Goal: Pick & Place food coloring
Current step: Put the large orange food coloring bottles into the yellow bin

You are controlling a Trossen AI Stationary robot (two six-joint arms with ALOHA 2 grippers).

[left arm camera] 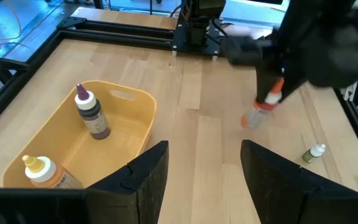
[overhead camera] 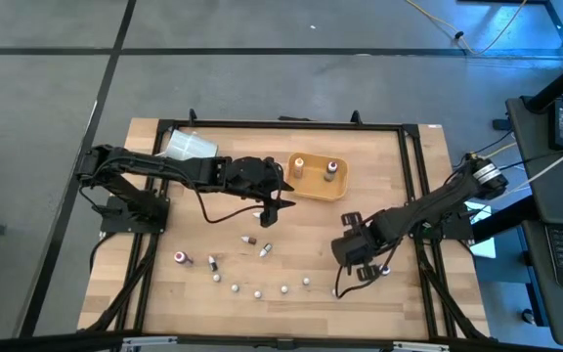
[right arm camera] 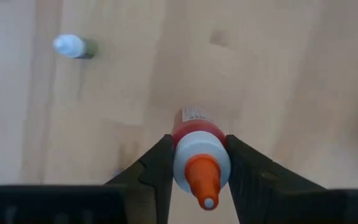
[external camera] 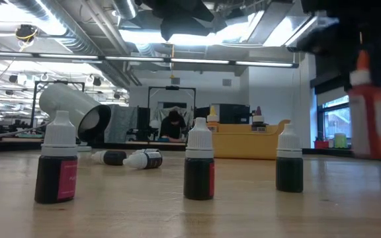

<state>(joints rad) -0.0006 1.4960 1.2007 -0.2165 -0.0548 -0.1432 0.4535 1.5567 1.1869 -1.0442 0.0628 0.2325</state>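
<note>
My right gripper (right arm camera: pixel 201 152) is shut on one food coloring bottle (right arm camera: pixel 194 134) with a red body, white cap and orange tip, over the table's near right part (overhead camera: pixel 345 262). My left gripper (left arm camera: pixel 204 177) is open and empty, hovering just beside the tan-orange tray (overhead camera: pixel 311 196) at its near left side (overhead camera: pixel 272 205). Two bottles stand upright in the tray (left arm camera: pixel 92 115) (left arm camera: pixel 42 174). Several other tiny bottles lie or stand on the wood near the front edge (overhead camera: pixel 259 291) (overhead camera: pixel 182 257), three of them upright in the low view (external camera: pixel 199 162). My right gripper pinches the bottle by its white cap (right arm camera: pixel 185 158), one finger on either side, coming from above and pointing down. The orange tip (right arm camera: pixel 205 180) points up toward the wrist. In the low view the bottle (external camera: pixel 369 112) is upright and its base seems clear of the table.
A large white cylinder (overhead camera: pixel 189 145) lies on its side at the far left corner. A dark frame (overhead camera: pixel 413 176) runs round the tabletop. Another small bottle (overhead camera: pixel 384 269) stands just right of my right gripper. A person (external camera: pixel 172 125) sits in the room behind.
</note>
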